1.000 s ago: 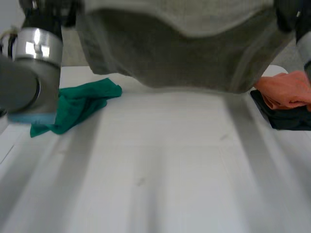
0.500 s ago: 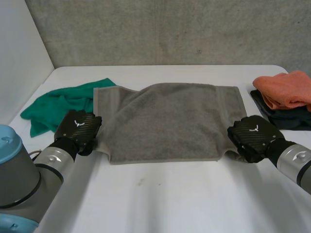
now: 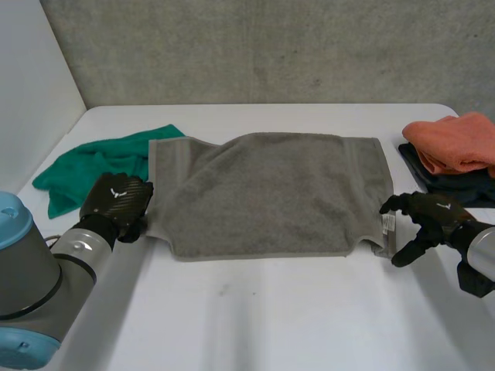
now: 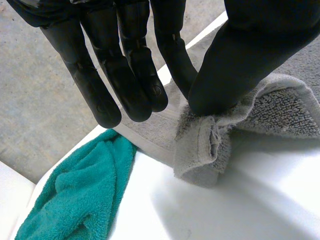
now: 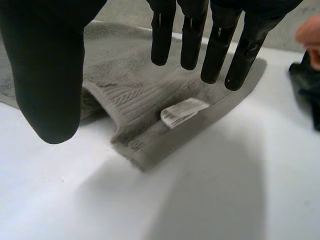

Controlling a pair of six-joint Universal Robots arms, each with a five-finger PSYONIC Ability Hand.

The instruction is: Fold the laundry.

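Left hand [image 3: 116, 205] hides the towel [image 3: 267, 193] corner from above; up close we see thumb and fingers [image 4: 172, 60] pinching it. Right hand [image 3: 433, 212] has its fingers [image 5: 220, 50] spread, holding nothing.

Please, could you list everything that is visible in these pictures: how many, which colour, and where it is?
grey towel: one, grey, spread flat in the middle of the table
green cloth: one, green, crumpled, beside the towel's far left corner
orange cloth: one, orange, on the dark cloth at the table's right edge
dark cloth: one, dark, under the orange cloth
label: one, white, on the towel's near right corner
table: one, white, under everything
left hand: one, black, at the towel's near left corner
right hand: one, black, open, at the towel's near right corner
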